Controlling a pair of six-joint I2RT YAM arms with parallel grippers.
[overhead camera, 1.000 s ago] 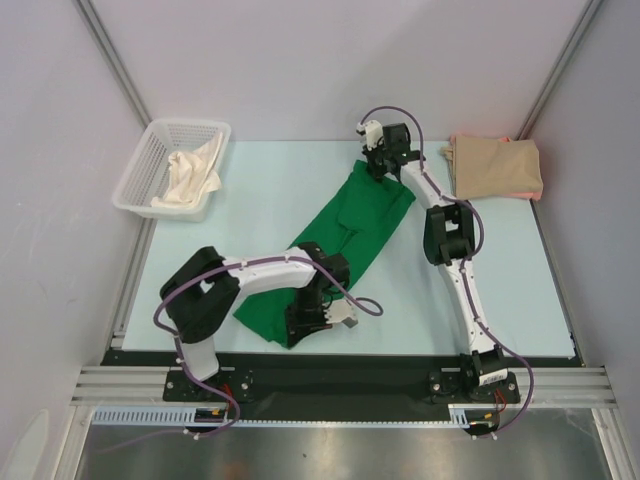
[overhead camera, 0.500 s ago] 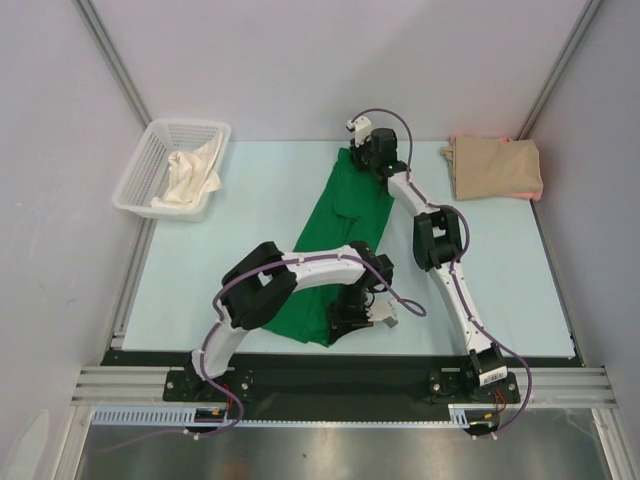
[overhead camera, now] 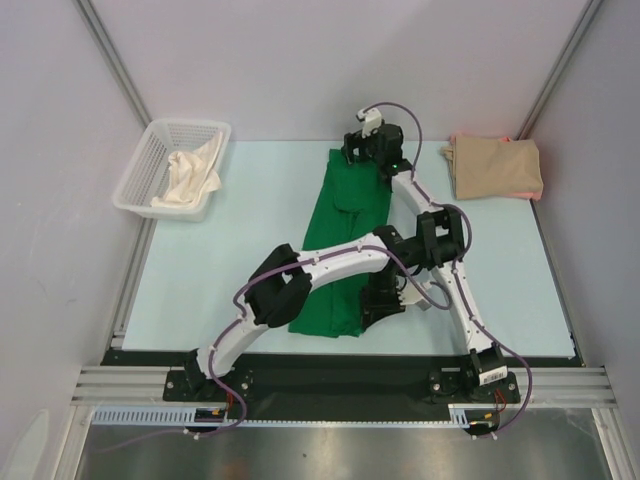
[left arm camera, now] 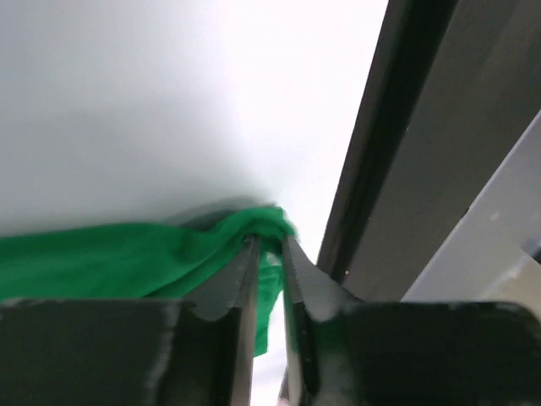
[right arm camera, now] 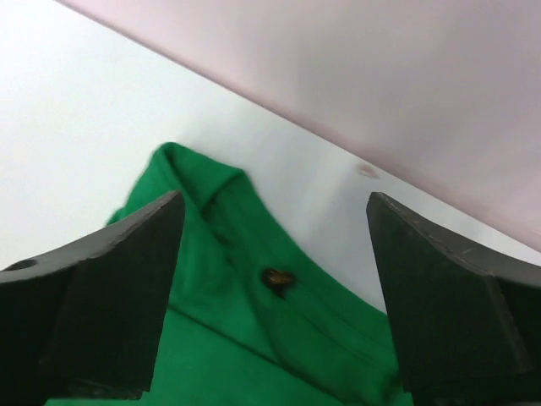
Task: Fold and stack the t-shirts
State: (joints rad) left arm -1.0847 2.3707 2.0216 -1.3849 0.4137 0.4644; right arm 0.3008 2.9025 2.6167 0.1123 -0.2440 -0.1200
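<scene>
The green t-shirt (overhead camera: 340, 230) lies as a long folded strip running from the far middle of the table to the near edge. My right gripper (overhead camera: 358, 152) hovers over its far end, jaws wide open, with the collar and its small label (right arm camera: 276, 277) between the fingers but untouched. My left gripper (overhead camera: 385, 305) is at the shirt's near right corner. In the left wrist view its jaws (left arm camera: 269, 243) stand a narrow slit apart, with a bunch of green fabric (left arm camera: 101, 254) still lying across the tips. The tan t-shirt (overhead camera: 495, 165) sits folded at the far right, a pink edge (overhead camera: 537, 196) showing under it.
A white mesh basket (overhead camera: 135, 180) holding a crumpled white cloth (overhead camera: 190, 172) stands at the far left. A black rail (overhead camera: 330, 385) runs along the table's near edge, close to the left gripper. Both arms reach over the table's middle.
The green shirt swung from a diagonal to nearly straight. The left gripper carried its near corner rightward, the right gripper shifted left. The right jaws sprang wide open; the left jaws parted slightly.
</scene>
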